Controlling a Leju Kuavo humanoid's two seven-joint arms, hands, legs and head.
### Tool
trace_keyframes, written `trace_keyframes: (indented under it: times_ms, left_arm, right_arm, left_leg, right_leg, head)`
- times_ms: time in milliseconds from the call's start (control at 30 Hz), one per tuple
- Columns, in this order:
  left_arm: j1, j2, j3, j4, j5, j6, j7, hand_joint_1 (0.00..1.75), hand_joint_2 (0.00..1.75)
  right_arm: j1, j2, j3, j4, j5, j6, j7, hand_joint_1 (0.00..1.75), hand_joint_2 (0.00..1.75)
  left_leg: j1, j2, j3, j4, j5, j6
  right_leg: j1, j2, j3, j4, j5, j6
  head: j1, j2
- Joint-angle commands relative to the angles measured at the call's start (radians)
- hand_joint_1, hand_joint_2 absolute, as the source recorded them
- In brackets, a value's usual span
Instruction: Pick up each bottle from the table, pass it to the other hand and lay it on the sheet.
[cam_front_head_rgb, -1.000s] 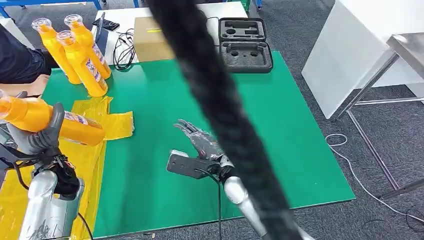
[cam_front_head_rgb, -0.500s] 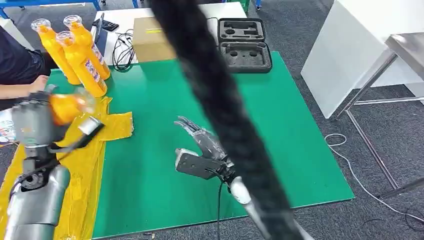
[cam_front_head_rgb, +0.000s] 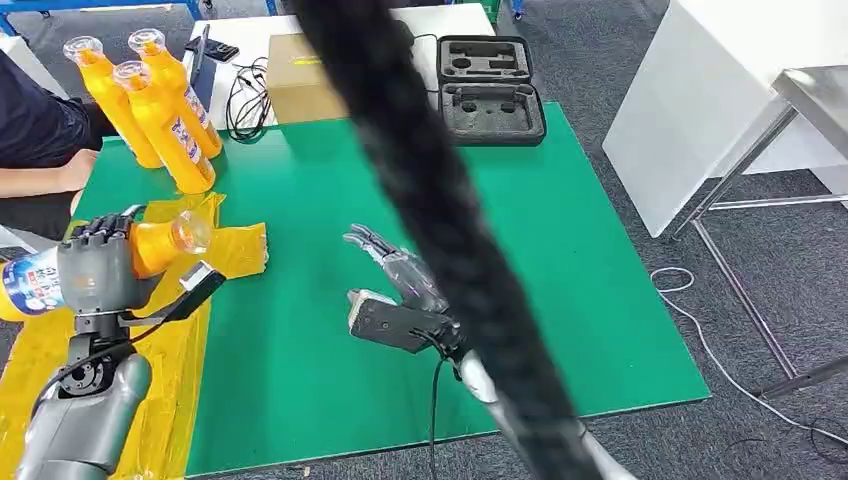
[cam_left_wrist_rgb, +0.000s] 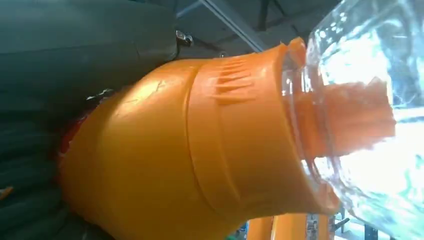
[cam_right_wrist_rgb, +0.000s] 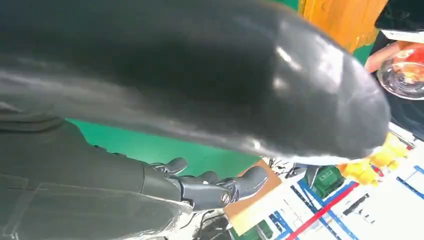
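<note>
Bottle (cam_front_head_rgb: 120, 250) orange w/ clear cap, gripped sideways by left hand (cam_front_head_rgb: 95, 270), right hand (cam_front_head_rgb: 395, 290) fingers spread, holding nothing

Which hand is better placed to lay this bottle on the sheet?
Left. The left hand already grips the orange bottle above the yellow sheet. The right hand hovers empty over the green mat, off the sheet.

bottle (cam_front_head_rgb: 140, 245): glossy orange plastic, clear cap (ribbed shoulder). sheet (cam_front_head_rgb: 235, 250): thin crinkled yellow plastic film. table (cam_front_head_rgb: 560, 260): matt green mat. foam case (cam_front_head_rgb: 490, 95): matt black.
</note>
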Motion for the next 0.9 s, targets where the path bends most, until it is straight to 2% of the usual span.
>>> trace_keyframes:
  times_ms: [33,100,133,167,200,233,267,400,433,467,533,600,900]
  left_arm:
    - [-0.009,0.007,-0.009,0.054,0.004,0.003,-0.018,1.75,1.75]
    - [-0.005,0.002,-0.006,0.055,0.006,0.003,-0.022,1.75,1.75]
    - [-0.009,-0.031,0.045,0.071,-0.025,0.003,-0.061,1.75,1.75]
    - [0.005,0.001,-0.039,0.080,0.022,0.003,-0.011,1.75,1.75]
    - [0.004,-0.016,-0.001,0.107,0.018,0.003,-0.052,1.75,1.75]
    - [-0.122,-0.030,-0.078,0.233,-0.006,0.003,0.024,1.75,1.75]
    - [-0.006,-0.020,-0.044,0.149,0.032,0.003,-0.025,1.75,1.75]
    - [-0.006,-0.020,-0.044,0.149,0.032,0.003,-0.025,1.75,1.75]
    - [0.028,0.005,-0.164,0.129,0.078,0.003,0.064,1.75,1.75]
    - [0.009,0.017,-0.194,0.223,0.106,0.003,0.047,1.75,1.75]
    - [0.023,-0.026,-0.105,0.258,0.052,0.003,-0.013,1.75,1.75]
    - [0.056,-0.054,-0.080,0.276,0.029,0.003,-0.027,1.75,1.75]
    - [0.054,-0.071,-0.034,0.302,0.008,0.003,-0.048,1.75,1.75]
  right_arm:
    - [-0.073,-0.008,0.044,0.082,-0.015,0.010,-0.008,0.00,0.00]
    - [-0.074,-0.008,0.046,0.085,-0.017,0.009,-0.008,0.00,0.00]
    - [-0.071,-0.009,0.045,0.082,-0.017,0.010,-0.008,0.00,0.00]
    - [-0.079,-0.010,0.053,0.094,-0.023,0.001,-0.016,0.00,0.00]
    - [-0.077,-0.010,0.055,0.097,-0.024,-0.002,-0.015,0.00,0.00]
    - [-0.080,-0.017,0.068,0.099,-0.044,-0.011,-0.015,0.00,0.00]
    - [-0.081,-0.016,0.068,0.095,-0.045,-0.010,-0.014,0.00,0.00]
    - [-0.081,-0.016,0.068,0.095,-0.045,-0.010,-0.014,0.00,0.00]
    - [-0.066,-0.029,0.085,0.073,-0.053,-0.019,-0.007,0.00,0.00]
    - [-0.072,-0.022,0.077,0.080,-0.057,-0.019,-0.001,0.00,0.00]
    - [-0.070,-0.018,0.068,0.082,-0.045,-0.014,0.001,0.00,0.00]
    - [-0.068,-0.018,0.066,0.085,-0.041,-0.013,0.001,0.00,0.00]
    - [-0.073,-0.020,0.066,0.094,-0.030,-0.004,0.004,0.00,0.00]
  left_leg:
    - [0.002,0.001,0.004,0.000,-0.002,-0.004]
    - [0.002,0.000,0.004,0.000,-0.002,-0.004]
    - [0.002,0.001,0.006,0.000,-0.003,-0.005]
    - [0.003,0.001,0.007,0.001,-0.004,-0.005]
    - [0.002,0.000,0.004,0.000,-0.002,-0.004]
    - [0.002,0.000,0.006,0.000,-0.002,-0.004]
    - [0.000,-0.001,0.005,-0.001,-0.001,-0.003]
    - [0.001,-0.001,0.004,0.000,-0.001,-0.003]
    - [0.003,-0.001,0.006,0.001,-0.003,-0.005]
    - [0.001,-0.001,0.005,-0.001,-0.002,-0.003]
    - [0.002,-0.001,0.008,-0.001,-0.002,-0.005]
    - [0.000,0.001,0.004,-0.002,-0.001,-0.002]
    - [0.003,-0.001,0.007,0.001,-0.003,-0.005]
  right_leg:
    - [0.002,-0.001,0.005,0.000,-0.002,-0.001]
    - [0.002,-0.001,0.005,-0.001,-0.002,-0.001]
    - [0.002,-0.001,0.007,-0.001,-0.002,-0.001]
    - [0.003,-0.001,0.008,0.000,-0.003,-0.001]
    - [0.002,-0.002,0.005,-0.001,-0.002,-0.001]
    - [0.002,-0.002,0.006,-0.001,-0.002,-0.001]
    - [0.000,-0.002,0.005,-0.001,-0.001,0.000]
    - [0.001,-0.002,0.004,-0.001,-0.001,-0.001]
    - [0.003,-0.003,0.007,0.000,-0.003,-0.001]
    - [0.001,-0.003,0.006,-0.001,-0.002,0.000]
    - [0.002,-0.003,0.008,-0.001,-0.003,-0.001]
    - [0.000,0.000,0.004,-0.001,-0.001,0.000]
    - [0.003,-0.003,0.008,-0.001,-0.003,-0.001]
  head:
    - [0.000,0.000]
    - [0.000,0.000]
    - [0.000,0.000]
    - [0.000,0.000]
    - [0.000,0.000]
    - [0.000,0.000]
    - [0.000,0.000]
    - [0.000,0.000]
    - [0.000,0.000]
    - [0.000,0.000]
    - [0.000,0.000]
    - [0.000,0.000]
    - [0.000,0.000]
